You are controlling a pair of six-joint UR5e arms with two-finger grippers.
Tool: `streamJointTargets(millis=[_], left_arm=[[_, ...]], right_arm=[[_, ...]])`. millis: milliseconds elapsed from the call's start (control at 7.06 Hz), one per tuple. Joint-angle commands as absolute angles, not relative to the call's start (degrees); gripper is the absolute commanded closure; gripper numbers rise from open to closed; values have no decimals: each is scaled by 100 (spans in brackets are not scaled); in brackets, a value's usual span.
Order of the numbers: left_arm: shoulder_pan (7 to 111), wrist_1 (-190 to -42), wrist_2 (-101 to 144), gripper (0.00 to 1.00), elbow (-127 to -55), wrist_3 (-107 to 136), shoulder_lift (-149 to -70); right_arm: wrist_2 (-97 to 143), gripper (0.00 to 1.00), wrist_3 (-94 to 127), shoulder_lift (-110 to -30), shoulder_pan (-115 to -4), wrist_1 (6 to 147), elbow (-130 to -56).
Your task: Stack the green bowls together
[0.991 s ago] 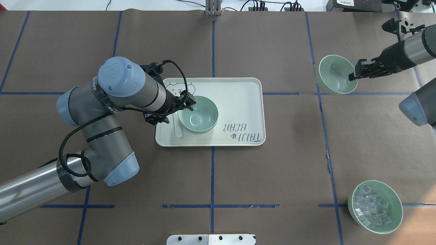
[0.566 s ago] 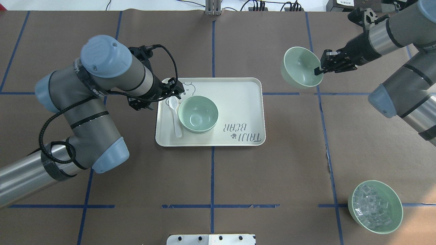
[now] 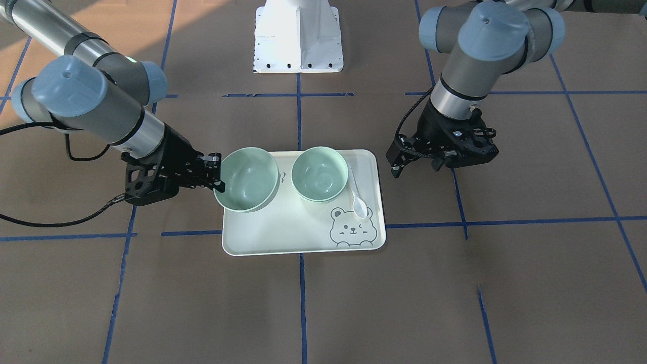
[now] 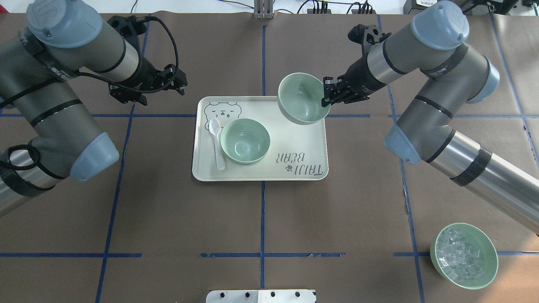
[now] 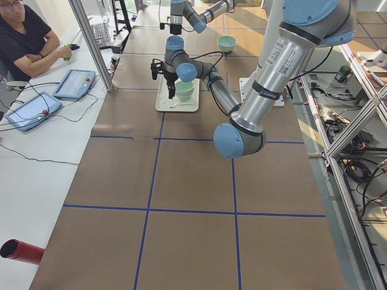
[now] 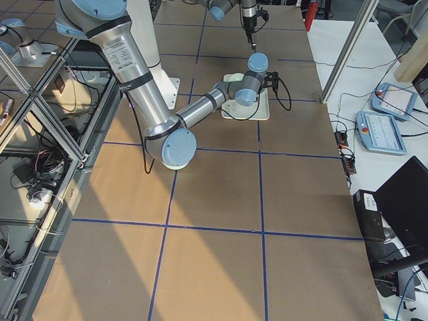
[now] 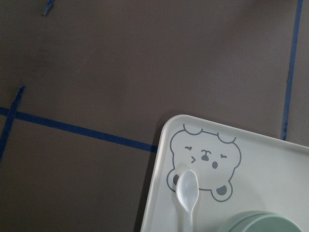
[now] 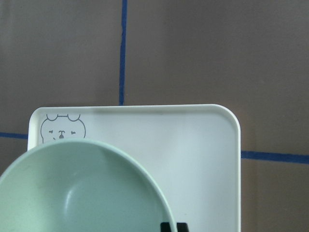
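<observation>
Over tray (image 4: 294, 139) edge, right hand (image 4: 325, 99) grips green bowl (image 4: 300, 102) mouth-up.

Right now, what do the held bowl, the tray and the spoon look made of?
Held bowl: likely plastic, slightly glossy pale green, with soft highlights.
Tray: plastic or melamine perhaps, smooth cream with a printed bear.
Spoon: seemingly white plastic, slightly glossy.
</observation>
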State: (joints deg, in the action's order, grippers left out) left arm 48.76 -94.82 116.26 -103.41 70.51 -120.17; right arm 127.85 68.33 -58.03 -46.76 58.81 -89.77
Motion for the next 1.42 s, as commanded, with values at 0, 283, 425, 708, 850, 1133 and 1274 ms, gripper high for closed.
streamJointTargets(millis=[0,283,425,708,850,1133,1274], left_arm=[[5315,-9475,11786,0,-10432,6297,-11682],[5720,-9475,11786,0,-10441,5497,-11383],[5948,-9475,11795,0,-10433,5049,-11208],[6379,-9475,11899,0,-10372,4153,-10908],[6685,-9483,12074,0,-10336,3653,-10768],[6820,-9492,12129,0,-10292,3349,-10670],[6829,-9492,12129,0,-10292,3349,-10670]], right_arm=[[11993,100,6942,-5486,-4029,6082,-8965],[11674,100,7084,-5301,-3702,6126,-8921],[11376,100,7084,-5230,-3587,6248,-8921],[11338,100,7084,-5142,-3472,6415,-8912],[11216,100,7084,-5124,-3454,6425,-8877],[11197,100,7119,-4914,-3454,6390,-8623],[11180,3,7371,-4887,-3411,6390,-8596]])
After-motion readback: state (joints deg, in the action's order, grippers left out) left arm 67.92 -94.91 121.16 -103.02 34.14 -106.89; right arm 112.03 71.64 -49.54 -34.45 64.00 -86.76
